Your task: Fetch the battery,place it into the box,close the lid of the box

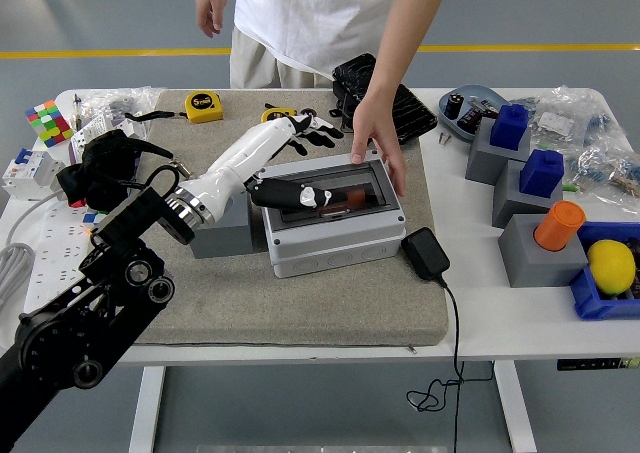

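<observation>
L hand [285,153] over box [335,223] far-left corner, fingers spread, holding nothing; thumb lies on the clear lid [330,195]. Lid down, battery [340,199] inside under it. Person's hand [378,143] rests on box's far-right edge. R arm out of view.

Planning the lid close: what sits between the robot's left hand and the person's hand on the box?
In the head view, only the box's back rim lies between the left hand and the person's hand; no loose item.
</observation>
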You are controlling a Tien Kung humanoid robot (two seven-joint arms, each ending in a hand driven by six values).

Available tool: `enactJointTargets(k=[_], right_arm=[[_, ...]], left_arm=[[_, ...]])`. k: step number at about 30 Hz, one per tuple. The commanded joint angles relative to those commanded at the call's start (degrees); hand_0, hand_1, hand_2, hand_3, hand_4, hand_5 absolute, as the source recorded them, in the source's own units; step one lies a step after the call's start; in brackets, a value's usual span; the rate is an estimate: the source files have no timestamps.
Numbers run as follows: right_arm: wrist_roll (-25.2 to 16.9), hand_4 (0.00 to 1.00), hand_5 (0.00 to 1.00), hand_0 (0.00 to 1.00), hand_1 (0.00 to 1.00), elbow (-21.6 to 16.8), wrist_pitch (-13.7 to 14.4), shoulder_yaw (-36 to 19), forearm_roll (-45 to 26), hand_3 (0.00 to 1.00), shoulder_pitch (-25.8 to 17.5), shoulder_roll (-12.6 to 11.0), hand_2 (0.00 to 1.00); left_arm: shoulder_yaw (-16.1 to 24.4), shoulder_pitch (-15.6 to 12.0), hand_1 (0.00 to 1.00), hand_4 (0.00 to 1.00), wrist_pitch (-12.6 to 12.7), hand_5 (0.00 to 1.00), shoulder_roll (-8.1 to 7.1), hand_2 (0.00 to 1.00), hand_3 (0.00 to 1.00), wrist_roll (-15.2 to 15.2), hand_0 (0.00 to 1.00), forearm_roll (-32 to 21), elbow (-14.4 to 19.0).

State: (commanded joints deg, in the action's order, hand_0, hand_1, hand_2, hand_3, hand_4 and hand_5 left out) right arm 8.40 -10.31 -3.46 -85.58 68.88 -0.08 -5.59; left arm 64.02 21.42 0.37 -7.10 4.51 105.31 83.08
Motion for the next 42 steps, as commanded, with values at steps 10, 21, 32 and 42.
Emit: enactJointTargets(k=[10,21,32,42], right_arm=[[0.0,0.998,0.667,0.78,0.753,0.0,0.0,-0.5,0.2,0.779,0.1,0.0,0.745],[0.4,0.998,0.667,0.781,0.753,0.0,0.0,-1.7,1.1,0.779,0.4,-0.2,0.745],[0.1,0.998,0.668,0.781,0.753,0.0,-0.1,-1.5,0.6,0.779,0.9,-0.2,0.745],[0.3,0.998,0.669,0.78,0.753,0.0,-0.2,-2.0,1.1,0.779,1.0,0.0,0.745]], left_arm=[[14.0,-6.2,0.665,0.998,1.8,0.456,1.88,0.651,0.704,2.1,0.528,-6.2,-2.0],[20.9,-10.3,0.661,0.998,1.6,0.454,1.97,0.652,0.703,2.1,0.53,-5.7,-2.9],[22.9,-11.9,0.66,0.998,1.5,0.44,1.53,0.652,0.703,1.9,0.535,-6.4,-3.2],[23.7,-12.9,0.66,0.998,1.0,0.432,1.02,0.652,0.703,1.4,0.538,-6.3,-3.0]])
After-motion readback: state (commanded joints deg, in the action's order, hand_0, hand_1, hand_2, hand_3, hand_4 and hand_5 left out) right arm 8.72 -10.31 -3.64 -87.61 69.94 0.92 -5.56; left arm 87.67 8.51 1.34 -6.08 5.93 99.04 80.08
